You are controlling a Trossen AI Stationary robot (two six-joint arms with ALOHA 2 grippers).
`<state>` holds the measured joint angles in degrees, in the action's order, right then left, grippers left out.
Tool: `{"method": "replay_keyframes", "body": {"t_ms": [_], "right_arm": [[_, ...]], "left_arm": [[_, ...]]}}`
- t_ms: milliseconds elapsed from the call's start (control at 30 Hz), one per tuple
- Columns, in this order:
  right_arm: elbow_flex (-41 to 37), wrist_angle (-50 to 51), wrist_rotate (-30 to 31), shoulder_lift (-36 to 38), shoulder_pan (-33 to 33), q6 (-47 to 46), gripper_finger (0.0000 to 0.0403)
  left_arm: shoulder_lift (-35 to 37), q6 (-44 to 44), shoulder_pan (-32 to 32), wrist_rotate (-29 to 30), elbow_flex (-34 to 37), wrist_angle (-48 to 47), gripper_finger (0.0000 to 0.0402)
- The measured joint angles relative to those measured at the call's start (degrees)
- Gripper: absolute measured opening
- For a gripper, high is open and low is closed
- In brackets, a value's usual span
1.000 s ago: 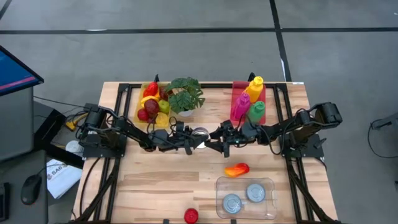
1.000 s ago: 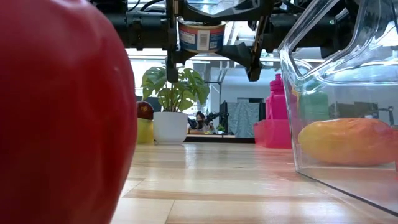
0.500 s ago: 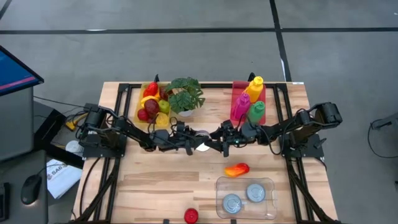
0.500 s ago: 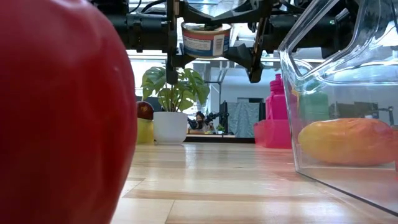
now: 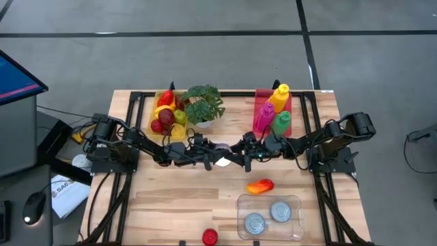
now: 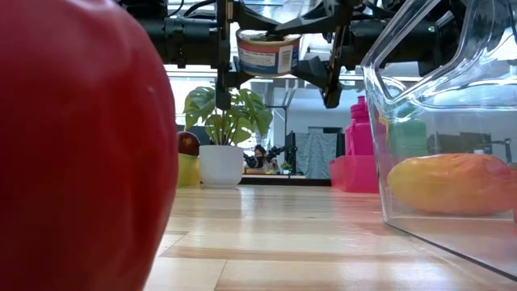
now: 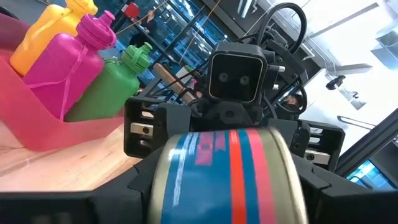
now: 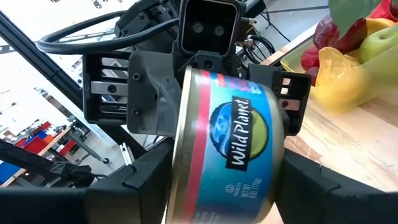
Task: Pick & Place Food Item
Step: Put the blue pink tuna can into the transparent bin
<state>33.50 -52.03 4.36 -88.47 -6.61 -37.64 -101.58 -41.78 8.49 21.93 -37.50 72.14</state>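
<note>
A small can [image 5: 220,147] with a blue and red label hangs in the air over the middle of the table, between my two grippers. My left gripper [image 5: 213,155] reaches in from the table's left and my right gripper [image 5: 232,155] from the right. They face each other with fingertips almost meeting, both closed around the can. The can fills the left wrist view [image 7: 227,180] and the right wrist view [image 8: 227,155]. In the low view the can [image 6: 266,50] sits high above the wood, slightly tilted. My left gripper has the can between its two fingers [image 7: 93,202], one at each end of the can, beside the rim [image 7: 155,186]. It comes in level from the table's left. The can is lifted clear of the table. My right gripper has the same can between its two fingers [image 8: 118,193], one at the rim end [image 8: 177,186] and one at the other end. It comes in level from the table's right. The can's label faces the wrist camera.
An orange-red fruit [image 5: 260,186] lies near a clear tub [image 5: 295,217] holding two cans. A red apple [image 5: 209,236] sits at the near edge. A fruit tray [image 5: 167,113], a potted plant [image 5: 203,104] and bottles in a pink tray [image 5: 273,109] line the far side.
Both arms have kept still. The can between them has tipped slightly out of level and sits a little lower in the low view.
</note>
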Motion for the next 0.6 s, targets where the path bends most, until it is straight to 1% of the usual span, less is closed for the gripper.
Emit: {"method": "replay_keyframes", "body": {"t_ms": [300, 600], "right_arm": [[0.0, 0.5, 0.1, 0.0, 0.0, 0.0, 0.0196], [0.0, 0.5, 0.1, 0.0, 0.0, 0.3, 0.0197]], "left_arm": [[0.0, 0.2, 0.0, -0.2, 0.0, -0.2, 0.0224], [0.0, -0.3, 0.0, -0.2, 0.1, -0.3, 0.0238]]}}
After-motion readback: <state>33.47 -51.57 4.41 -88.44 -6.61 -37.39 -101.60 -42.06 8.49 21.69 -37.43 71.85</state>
